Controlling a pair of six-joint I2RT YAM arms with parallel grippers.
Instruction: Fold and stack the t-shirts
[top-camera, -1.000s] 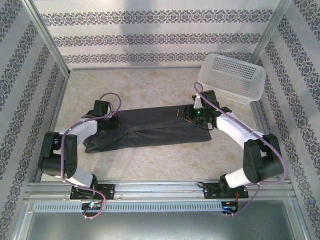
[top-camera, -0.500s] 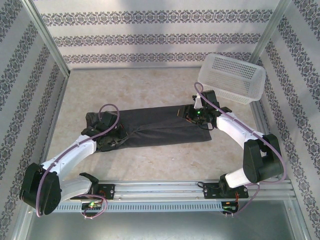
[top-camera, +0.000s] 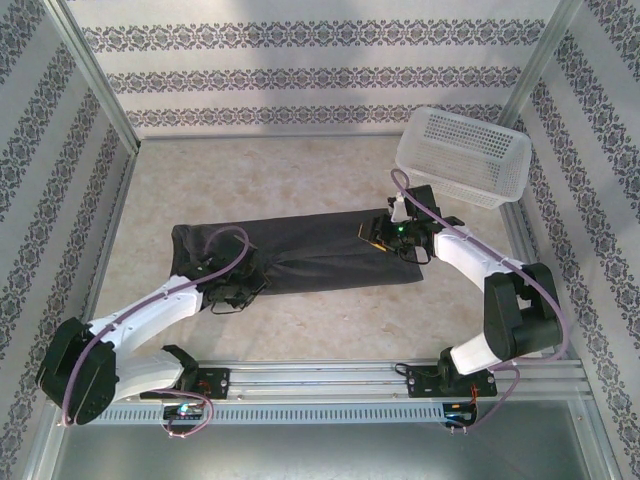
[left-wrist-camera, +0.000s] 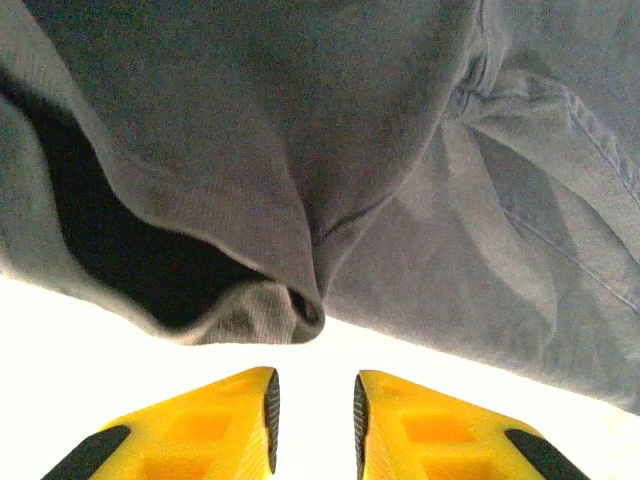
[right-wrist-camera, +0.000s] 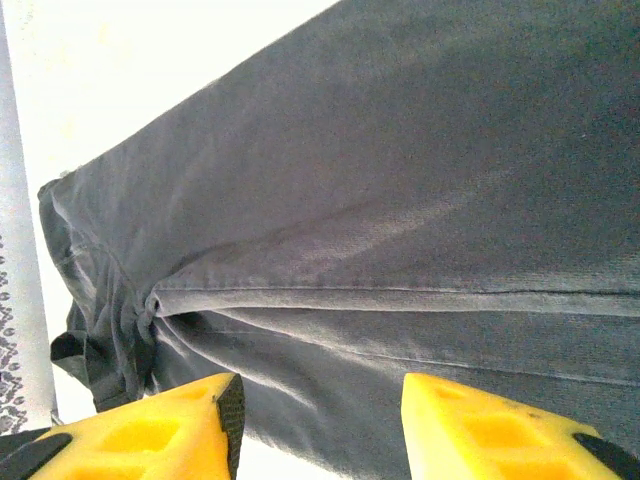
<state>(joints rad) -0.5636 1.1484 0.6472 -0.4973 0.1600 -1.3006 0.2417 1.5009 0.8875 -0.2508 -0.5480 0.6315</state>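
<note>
One dark charcoal t-shirt (top-camera: 310, 250) lies folded into a long band across the middle of the table. My left gripper (top-camera: 235, 290) sits at the near edge of the shirt's left part. In the left wrist view it (left-wrist-camera: 313, 415) is open with a narrow gap and nothing between the fingers, and a curled fold of the t-shirt (left-wrist-camera: 300, 300) lies just ahead on the bright tabletop. My right gripper (top-camera: 385, 232) hovers over the shirt's right end. In the right wrist view it (right-wrist-camera: 320, 430) stands half open above the t-shirt (right-wrist-camera: 400, 200), beside a seam.
A white mesh basket (top-camera: 465, 155) stands at the back right, just behind the right arm. Patterned walls and metal posts enclose the table on three sides. A metal rail (top-camera: 320, 375) carrying both arm bases runs along the near edge.
My left arm has swung toward the near side, and its gripper has moved from the shirt's far left edge to its near edge. The shirt's left end now lies further back. The right gripper barely moved.
</note>
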